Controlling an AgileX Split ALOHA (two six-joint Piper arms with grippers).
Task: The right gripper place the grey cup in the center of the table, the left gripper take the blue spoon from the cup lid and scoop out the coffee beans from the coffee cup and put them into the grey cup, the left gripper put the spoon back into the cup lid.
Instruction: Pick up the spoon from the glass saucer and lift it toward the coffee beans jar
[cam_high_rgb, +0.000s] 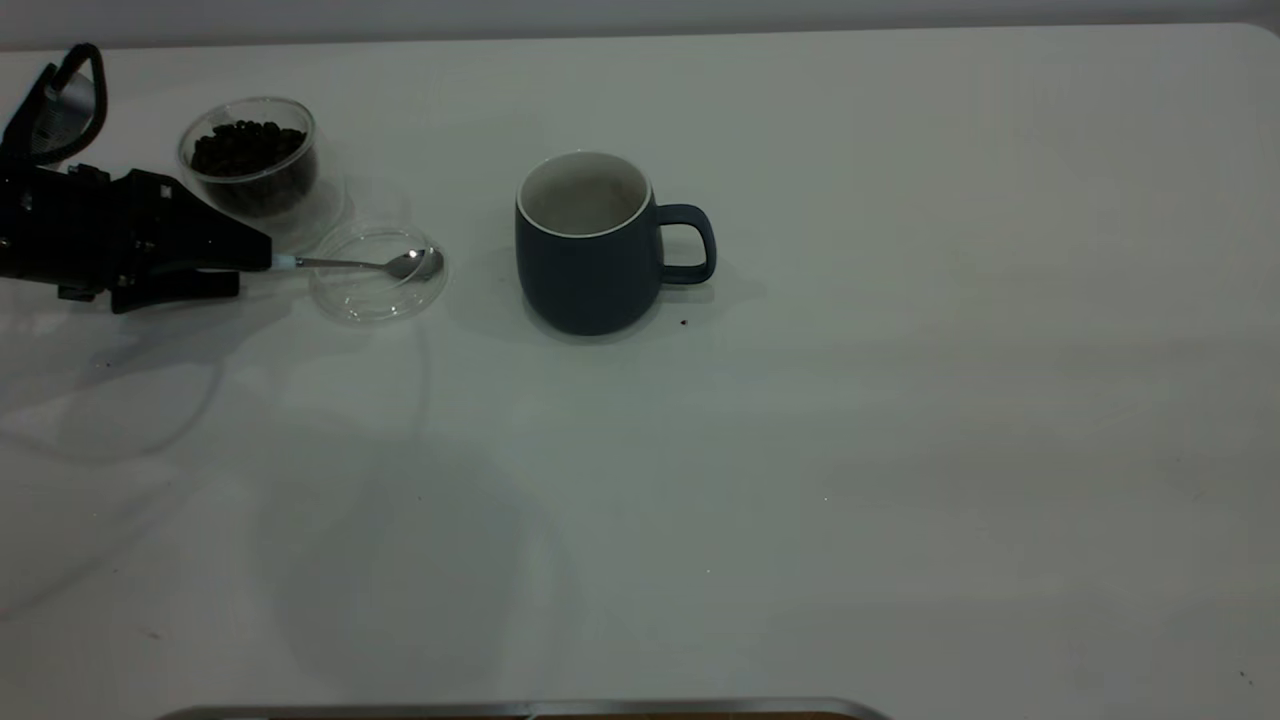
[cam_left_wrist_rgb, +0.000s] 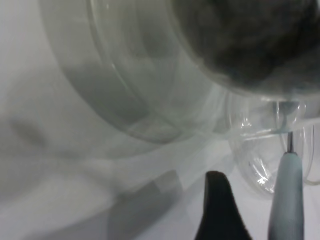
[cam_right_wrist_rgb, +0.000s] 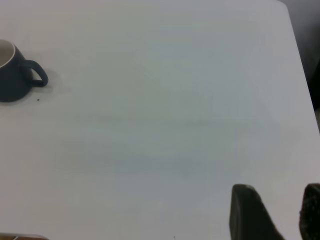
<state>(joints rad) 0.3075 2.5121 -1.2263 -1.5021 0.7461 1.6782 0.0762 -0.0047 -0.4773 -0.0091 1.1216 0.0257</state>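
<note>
Grey cup (cam_high_rgb: 588, 245) is parked mid table (cam_high_rgb: 900, 450), upright, handle toward my right arm's side, so that step's done imo. Now it's the spoon bit. My left gripper (cam_high_rgb: 262, 270) is down low beside the cup lid (cam_high_rgb: 377, 272), fingers around the pale end of the blue spoon (cam_high_rgb: 370, 264); looks like I haven't got the handle pinched yet, just starting to close. The spoon's bowl sits inside the lid, not lifted yet afaict.

Coffee cup (cam_high_rgb: 252, 165) sits right behind the lid, touching or nearly so, with the coffee beans (cam_high_rgb: 245, 148) heaped dark inside. One stray speck lies near the grey cup's base, prob a bean.

Next move, my guess: lift the spoon clear of the lid rim, swing over to the glass, dip in w/o knocking it.

Materials: lid and glass are clear, slick, thin-looking. Spoon bowl's shiny metal, handle smooth. Mug's matte, rounded, white inside.

My right gripper (cam_right_wrist_rgb: 272, 212) hangs off to the side over bare table, fingers apart, holding nothing.
</note>
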